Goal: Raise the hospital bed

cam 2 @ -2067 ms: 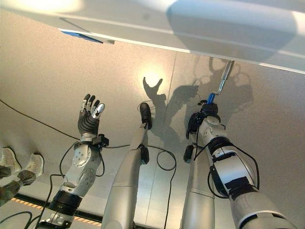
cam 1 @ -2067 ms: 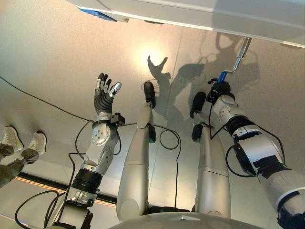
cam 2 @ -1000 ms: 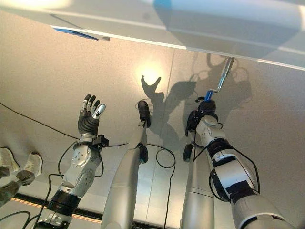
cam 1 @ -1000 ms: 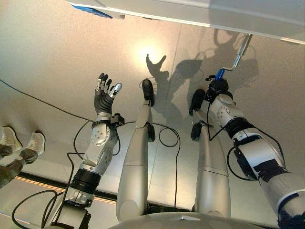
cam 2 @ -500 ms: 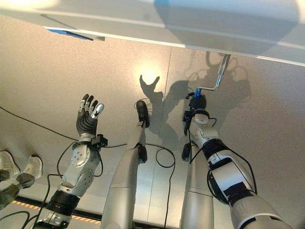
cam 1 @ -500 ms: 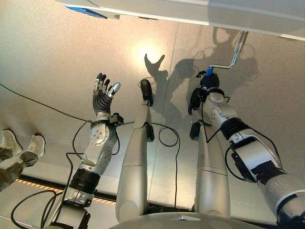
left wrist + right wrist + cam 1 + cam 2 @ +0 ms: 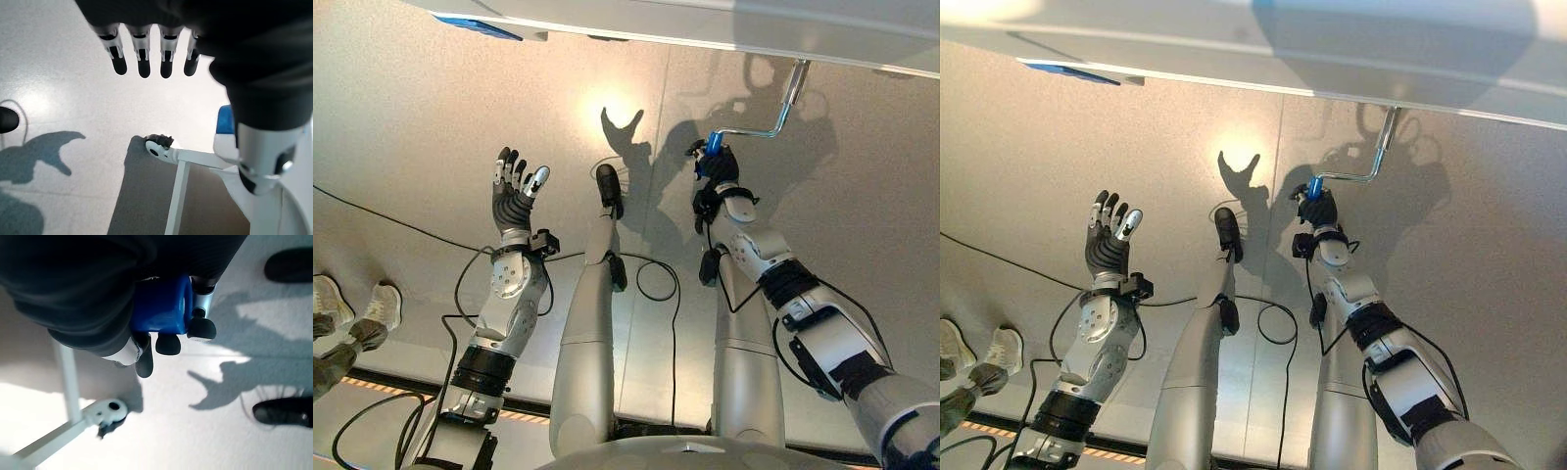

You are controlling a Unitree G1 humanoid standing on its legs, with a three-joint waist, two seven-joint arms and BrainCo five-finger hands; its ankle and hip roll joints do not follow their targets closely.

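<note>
Evidently rigid steel, the crank (image 7: pixel 766 125) hangs under the hospital bed (image 7: pixel 724 22) at upper right and looks best taken by its blue grip (image 7: pixel 161 304), round which the right hand (image 7: pixel 717 174) is curled; the left hand (image 7: pixel 512 193) is raised open at centre left; no legible writing.

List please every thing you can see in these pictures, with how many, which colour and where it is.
Hospital bed: one, white frame, along the far edge above the floor.
Crank: one, silver bent rod, hanging from the bed on the robot's right.
Crank handle: one, blue, at the crank's free end.
Bed leg with caster: one, white, on the floor.
Person's shoes: two, white, far left.
Left hand: open, raised, holding nothing.
Right hand: curled round the crank handle.
</note>
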